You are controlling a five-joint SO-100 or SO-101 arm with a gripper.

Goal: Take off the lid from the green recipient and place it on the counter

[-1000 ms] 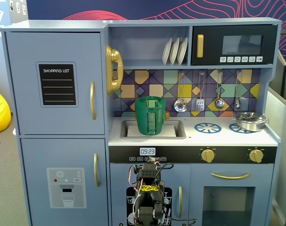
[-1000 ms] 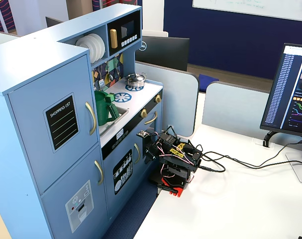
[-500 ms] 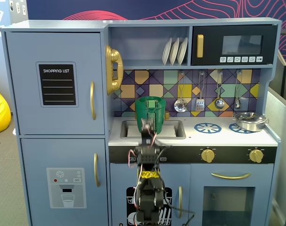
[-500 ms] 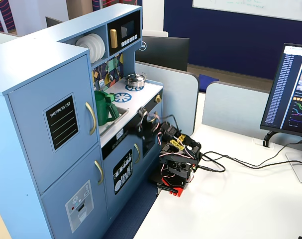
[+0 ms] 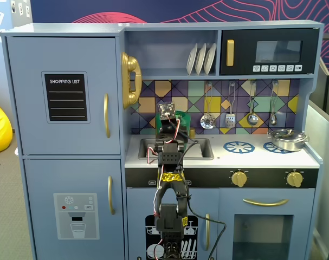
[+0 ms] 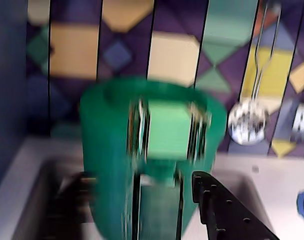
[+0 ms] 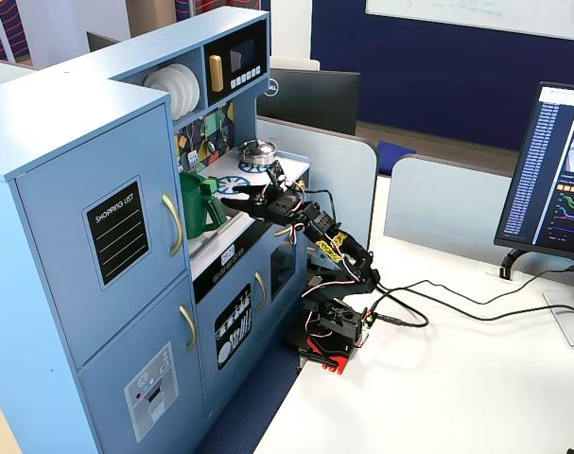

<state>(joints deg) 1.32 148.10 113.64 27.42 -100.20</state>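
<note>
Green filled our wrist view: the recipient stood at the back of the counter by the sink, its ribbed handle facing us. We could not make out the lid there; the picture was blurred, and the rim looked bare in a fixed view. We judged the removal barely begun, with lifting and setting down both left. Our gripper reached towards the cup, but we could not tell whether its fingers were open. A pot sat on a burner. Beyond the toy kitchen lay a white desk with a monitor.
</note>
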